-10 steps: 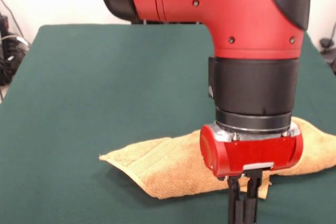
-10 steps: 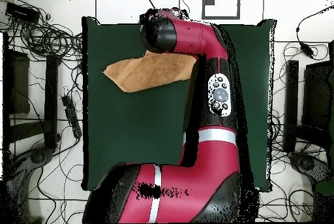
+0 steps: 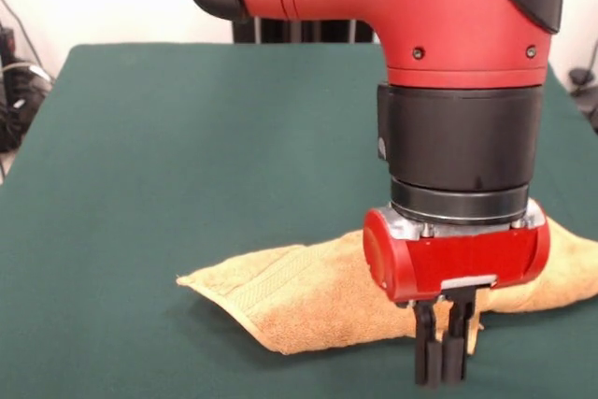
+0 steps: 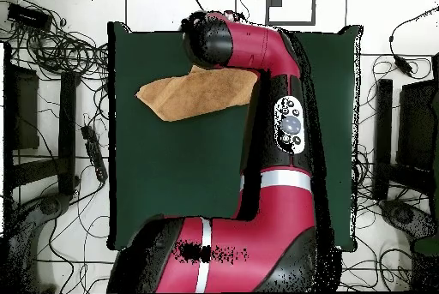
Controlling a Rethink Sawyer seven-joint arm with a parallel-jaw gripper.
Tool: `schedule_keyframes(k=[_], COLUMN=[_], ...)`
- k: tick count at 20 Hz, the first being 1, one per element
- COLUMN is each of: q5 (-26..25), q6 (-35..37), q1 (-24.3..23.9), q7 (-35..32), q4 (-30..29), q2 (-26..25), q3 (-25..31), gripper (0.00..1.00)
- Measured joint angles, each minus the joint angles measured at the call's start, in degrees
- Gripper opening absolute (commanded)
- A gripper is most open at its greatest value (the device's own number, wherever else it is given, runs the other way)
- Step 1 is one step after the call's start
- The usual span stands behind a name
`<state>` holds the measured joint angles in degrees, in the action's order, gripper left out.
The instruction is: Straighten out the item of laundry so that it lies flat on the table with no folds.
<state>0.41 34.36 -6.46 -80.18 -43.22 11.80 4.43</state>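
The orange-tan towel (image 3: pixel 308 296) lies folded over on itself in a long band on the dark green table (image 3: pixel 187 137), near its front edge. A woven border band shows at its left end. My gripper (image 3: pixel 439 376) hangs just in front of the towel's near edge, right of its middle, with its tips well above the felt. Its two black fingers (image 3: pixel 426 348) stand close together, with nothing seen between them. In the overhead view the towel (image 4: pixel 193 95) lies at the table's (image 4: pixel 171 179) far left part, and the arm's head (image 4: pixel 210 42) hides its far right corner and the gripper.
My red arm (image 4: pixel 274 136) stretches across the table's right half in the overhead view. Cables and black stands (image 4: pixel 60 93) lie on the floor to both sides of the table. The towel's right end runs out of the front view.
The gripper has risen a little and shifted slightly right in the front view, so its fingertips now show. The towel has not moved.
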Motion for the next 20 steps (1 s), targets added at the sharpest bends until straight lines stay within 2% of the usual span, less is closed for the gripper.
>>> schedule_keyframes(k=[10, 15, 20], q5=[1.4, 1.4, 1.4], q6=[30.9, 31.3, 22.3], q1=[0.3, 0.3, 0.3], q7=[0.0, 0.0, 0.0], q4=[5.0, 6.3, 7.2], q2=[-4.3, -6.0, -8.2], q3=[-0.1, 0.0, 0.1], gripper=[0.00, 0.00, 0.00])
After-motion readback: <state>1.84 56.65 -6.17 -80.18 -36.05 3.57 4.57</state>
